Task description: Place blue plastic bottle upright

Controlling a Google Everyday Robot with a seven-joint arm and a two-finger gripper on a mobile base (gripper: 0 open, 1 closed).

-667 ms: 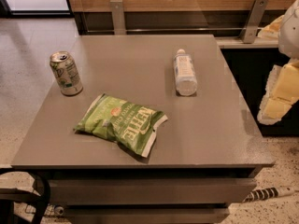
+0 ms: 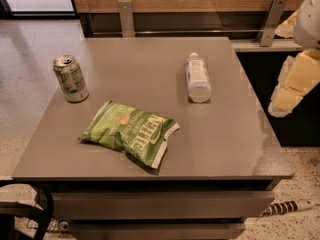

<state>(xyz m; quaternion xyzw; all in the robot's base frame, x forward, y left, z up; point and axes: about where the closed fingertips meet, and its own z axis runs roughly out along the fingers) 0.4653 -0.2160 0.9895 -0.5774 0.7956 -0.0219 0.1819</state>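
Note:
The blue plastic bottle (image 2: 198,78) lies on its side on the right half of the grey table (image 2: 155,176), its white cap pointing toward the far edge. It is clear with a pale label. My gripper (image 2: 292,86), a pale yellow and white shape at the right edge of the camera view, hangs beyond the table's right side. It is well clear of the bottle and holds nothing that I can see.
A green-and-white drink can (image 2: 70,78) stands upright at the table's left. A green chip bag (image 2: 131,132) lies flat near the front centre. A wooden wall with metal brackets (image 2: 126,17) runs behind the table. A dark cabinet (image 2: 295,129) stands to the right.
My arm at the right edge has shifted slightly. The bottle, can and chip bag have not moved.

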